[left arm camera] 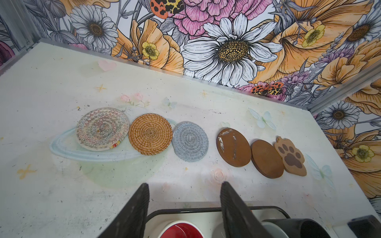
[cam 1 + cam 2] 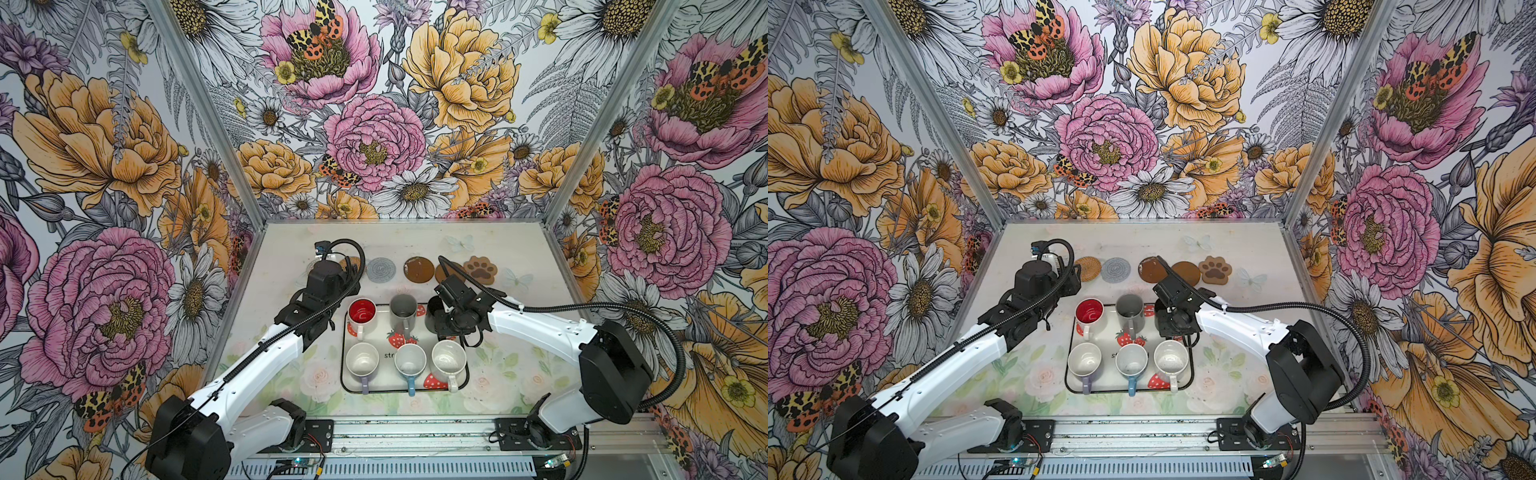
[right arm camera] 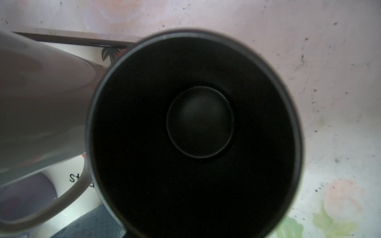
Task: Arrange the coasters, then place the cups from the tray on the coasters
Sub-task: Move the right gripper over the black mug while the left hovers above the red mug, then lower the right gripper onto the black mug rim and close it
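Now: right gripper hangs over black mug, far-right corner of tray; grip state I cannot tell. Glazed, rigid, breakable, probably slick; I'd pinch the wall at the rim. Left gripper spread, empty. Coasters lined up beyond.

Black mug rim blurred; beaded coaster hidden in top views

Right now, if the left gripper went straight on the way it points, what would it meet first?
Probably the bare table: the left gripper, jaws open, slants down past the tray rim toward the gap between the grey woven coaster and the scuffed brown disc. Depth is unclear.
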Available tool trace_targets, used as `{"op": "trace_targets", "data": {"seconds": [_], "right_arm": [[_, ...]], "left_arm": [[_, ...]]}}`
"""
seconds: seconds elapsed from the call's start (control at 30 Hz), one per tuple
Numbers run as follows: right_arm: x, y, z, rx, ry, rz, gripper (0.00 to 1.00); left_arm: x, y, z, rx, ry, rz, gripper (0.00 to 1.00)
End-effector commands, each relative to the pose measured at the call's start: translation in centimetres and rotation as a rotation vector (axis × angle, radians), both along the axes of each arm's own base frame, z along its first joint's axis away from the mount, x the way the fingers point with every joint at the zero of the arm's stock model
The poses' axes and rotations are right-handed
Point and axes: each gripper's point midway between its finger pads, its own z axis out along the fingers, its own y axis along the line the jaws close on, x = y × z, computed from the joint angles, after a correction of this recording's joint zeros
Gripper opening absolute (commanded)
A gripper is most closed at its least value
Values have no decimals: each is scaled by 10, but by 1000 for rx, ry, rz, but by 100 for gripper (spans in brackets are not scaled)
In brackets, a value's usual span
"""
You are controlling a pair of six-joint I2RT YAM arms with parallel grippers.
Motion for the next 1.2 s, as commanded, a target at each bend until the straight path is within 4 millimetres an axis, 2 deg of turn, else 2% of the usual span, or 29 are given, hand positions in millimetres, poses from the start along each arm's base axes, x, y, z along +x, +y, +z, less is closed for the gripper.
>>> {"op": "trace_targets", "data": {"seconds": [0.0, 0.53, 0.8, 1.17], "right_arm": [[7, 4, -2, -3, -22, -10, 46], [15, 2, -6, -24, -47, -33, 25], [19, 0, 3, -30, -82, -35, 0], [23, -2, 19, -26, -137, -24, 0]], "left_arm": [[-2, 3, 8, -38, -38, 1, 57], [-6, 6, 13, -61, -66, 4, 57], [-5, 8, 12, -60, -67, 8, 56], [-4, 8, 10, -61, -65, 11, 56]]}}
